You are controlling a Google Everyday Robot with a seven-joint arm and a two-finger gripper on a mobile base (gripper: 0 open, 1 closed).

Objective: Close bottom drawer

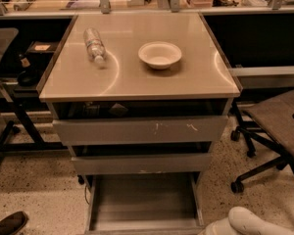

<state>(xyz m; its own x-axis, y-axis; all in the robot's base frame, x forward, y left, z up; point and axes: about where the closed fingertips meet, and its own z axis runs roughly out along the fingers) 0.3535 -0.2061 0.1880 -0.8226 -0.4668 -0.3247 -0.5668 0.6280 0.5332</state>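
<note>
Near left corner: toe of a dark shoe (7,223) on the speckled floor. Behind it, black desk legs (24,121) in shadow.

Centre: grey metal cabinet with a glossy beige top (137,80). On the top, left of middle, a clear plastic bottle (94,45) lies on its side, cap end pointing near. To its right, apart from it, a shallow white round bowl (159,54) stands upright.

Below the top, three drawers, all pulled out to some degree. The widest grey drawer with white scratch marks (139,129) is uppermost, with a dark gap above it. The mid-width grey drawer (142,163) sits under it. The bottom drawer (144,199), narrowest, is lowest and pulled farthest out toward the near side; its flat shallow tray is exposed and its low front lies at the near edge of the frame.

Right: a grey-seated office chair (279,126) on a black castor base, just beside the cabinet.

Near right corner: a white rounded shape (245,222), probably part of the robot's arm, right of the bottom drawer's front. The gripper is out of frame; released or clenched cannot be told.
</note>
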